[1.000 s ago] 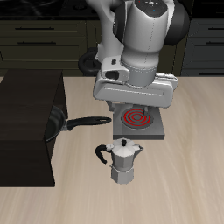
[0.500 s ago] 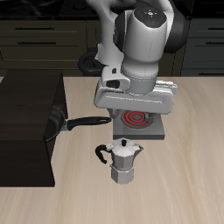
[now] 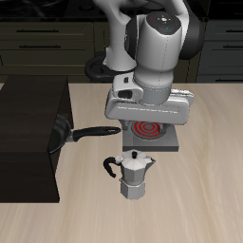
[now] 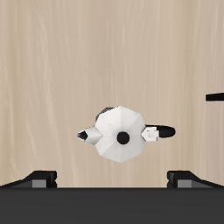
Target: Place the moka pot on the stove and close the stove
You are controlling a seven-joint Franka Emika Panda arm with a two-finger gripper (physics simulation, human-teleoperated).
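Observation:
The silver moka pot [image 3: 137, 175] stands upright on the table just in front of the stove [image 3: 167, 142], with its black handle on the side. The stove's spiral coil [image 3: 149, 126] glows red. My gripper [image 3: 147, 114] hangs above the stove's front part and the pot, and the hand covers part of the coil. Seen from the wrist, the moka pot [image 4: 122, 136] lies straight below, black lid knob in its middle. The two fingertips [image 4: 38, 179] stand far apart with nothing between them, so the gripper [image 4: 112, 179] is open.
A black frying pan [image 3: 65, 133] rests against a large black box [image 3: 28, 138], its handle [image 3: 97, 132] pointing toward the stove. A dark bar [image 4: 215, 96] at the edge of the wrist view is probably part of that box. Dark cabinets run along the back.
The arm has come down a little and shifted toward the table's front edge, closer over the moka pot. The pot, stove and pan have not moved.

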